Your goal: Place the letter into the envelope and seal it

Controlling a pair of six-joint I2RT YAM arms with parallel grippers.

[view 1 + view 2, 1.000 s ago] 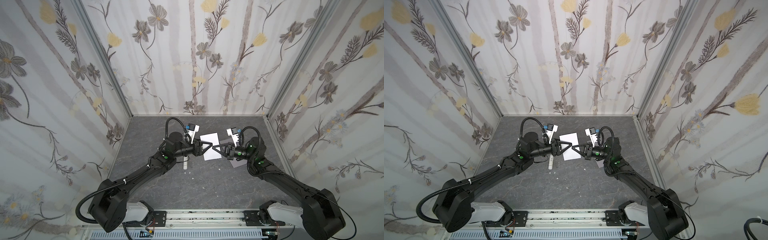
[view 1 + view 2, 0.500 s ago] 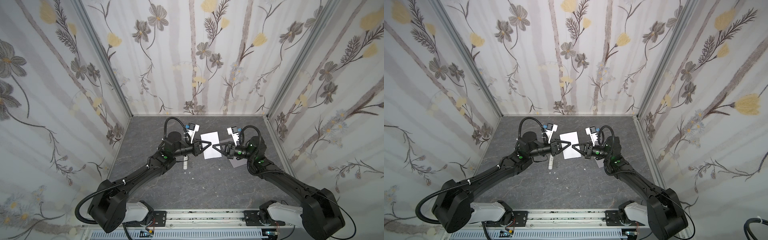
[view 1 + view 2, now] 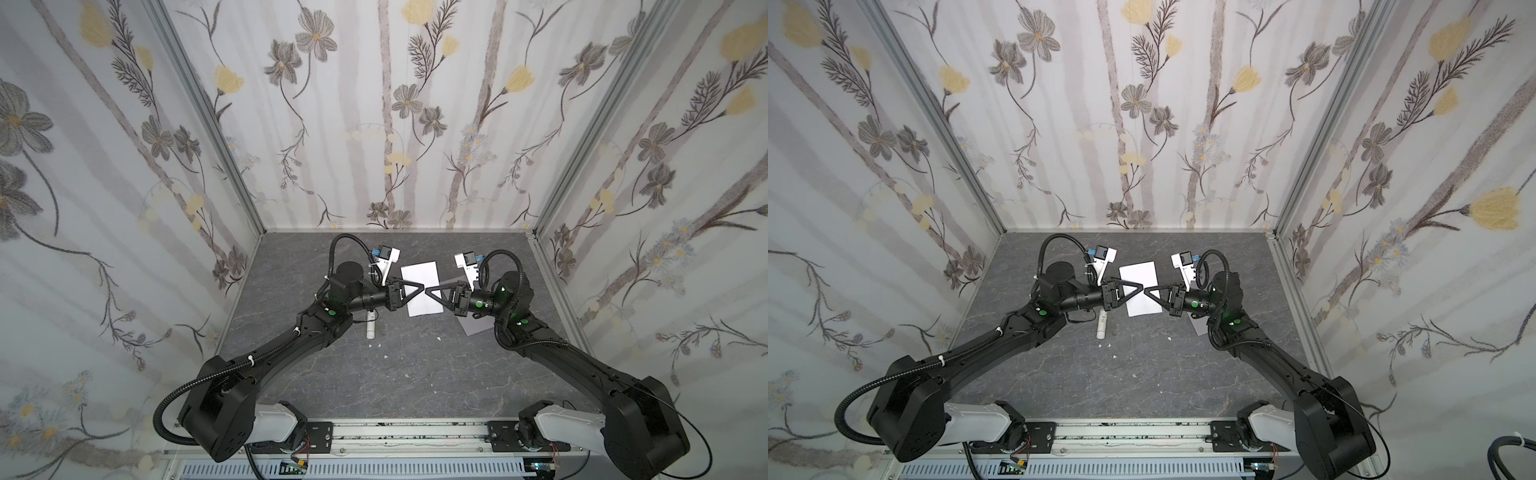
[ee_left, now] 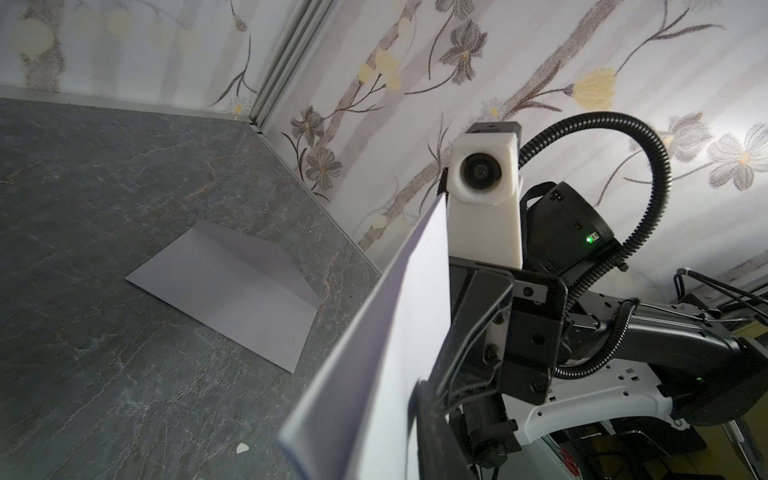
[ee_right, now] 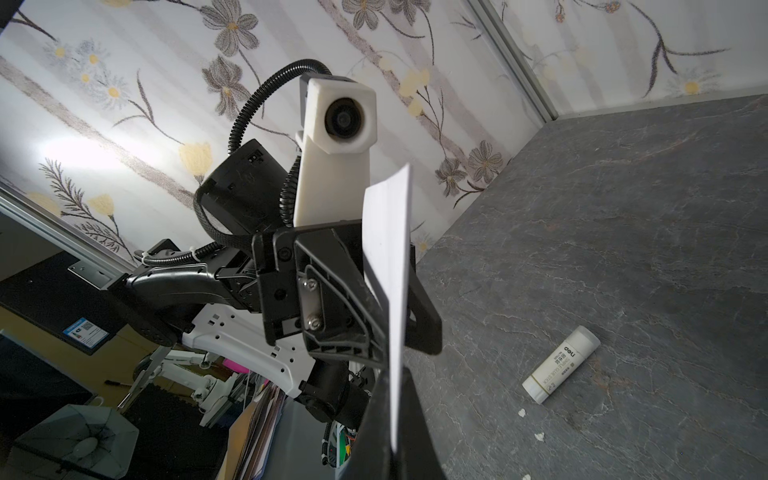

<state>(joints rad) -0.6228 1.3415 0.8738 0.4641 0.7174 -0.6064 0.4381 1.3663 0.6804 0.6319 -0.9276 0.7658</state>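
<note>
At mid-frame, the right gripper (image 3: pixel 429 289) clamps the white rectangular paper letter (image 3: pixel 419 272) and the left gripper is closing on it. The grey-lavender paper envelope (image 3: pixel 473 326) lies flat to their right.

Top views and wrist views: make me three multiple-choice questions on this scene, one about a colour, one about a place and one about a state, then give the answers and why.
1. What colour is the envelope?
A bright red
B black
C pale grey-lavender

2. Where is the glue stick?
A lying on the table, apart from the envelope
B on top of the envelope
C in a gripper

3. What state is the letter in?
A flat on the table
B held off the table by the right gripper
C tucked inside the envelope

Answers: 1 C, the left wrist view shows its pale lavender face. 2 A, both top views show bare table around it. 3 B, the right gripper is closed on the raised sheet and the left gripper is still closing on it.
</note>
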